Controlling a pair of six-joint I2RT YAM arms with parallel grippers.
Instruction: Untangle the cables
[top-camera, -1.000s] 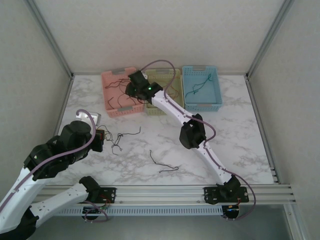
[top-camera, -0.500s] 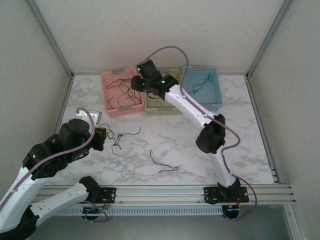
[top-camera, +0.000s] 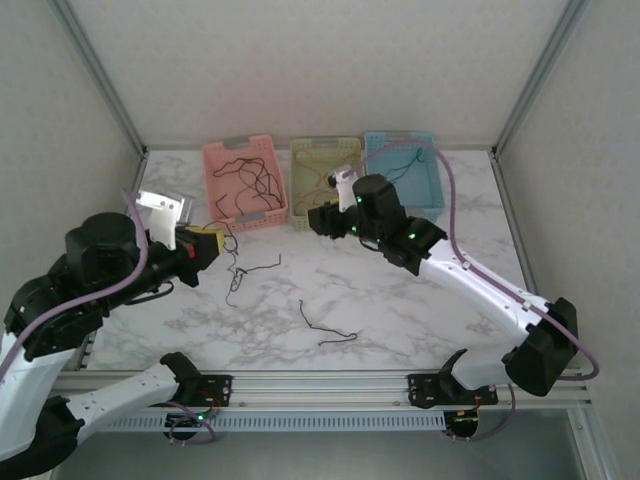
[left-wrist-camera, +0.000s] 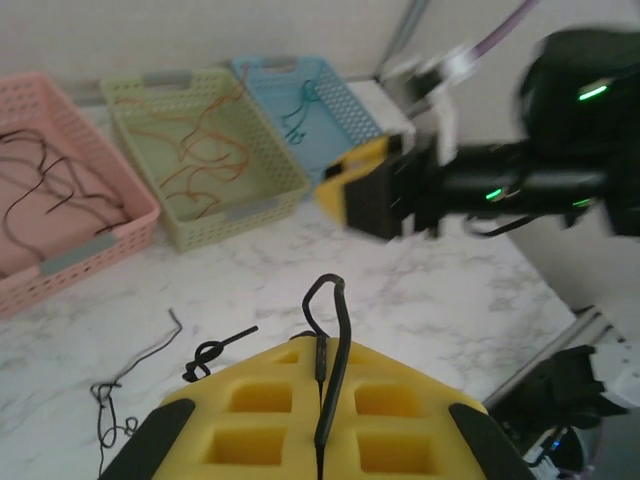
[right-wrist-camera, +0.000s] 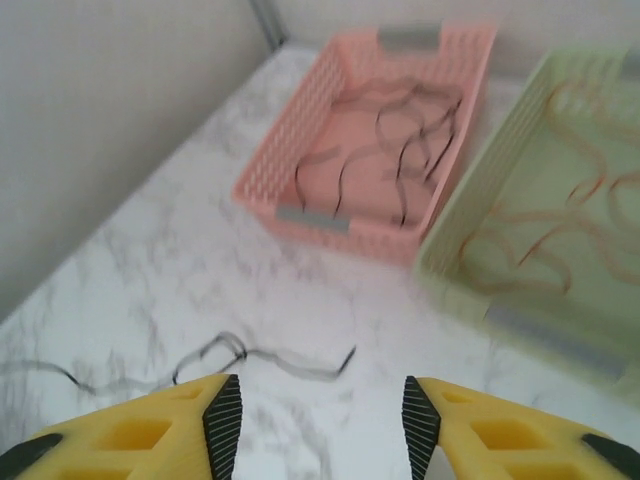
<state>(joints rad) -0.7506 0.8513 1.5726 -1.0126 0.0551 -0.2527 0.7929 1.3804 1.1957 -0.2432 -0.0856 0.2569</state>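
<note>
My left gripper (left-wrist-camera: 322, 362) has its yellow jaws pinched closed on a thin black cable (left-wrist-camera: 335, 300), which loops up past the fingertips. A small tangle of black cables (top-camera: 236, 277) sits just beside it over the marble table (top-camera: 400, 320). One loose black strand (top-camera: 325, 328) lies nearer the arm bases. My right gripper (right-wrist-camera: 320, 420) hovers with jaws apart, holding nothing, near the pink basket (top-camera: 212, 185) and green basket (top-camera: 296, 180).
</note>
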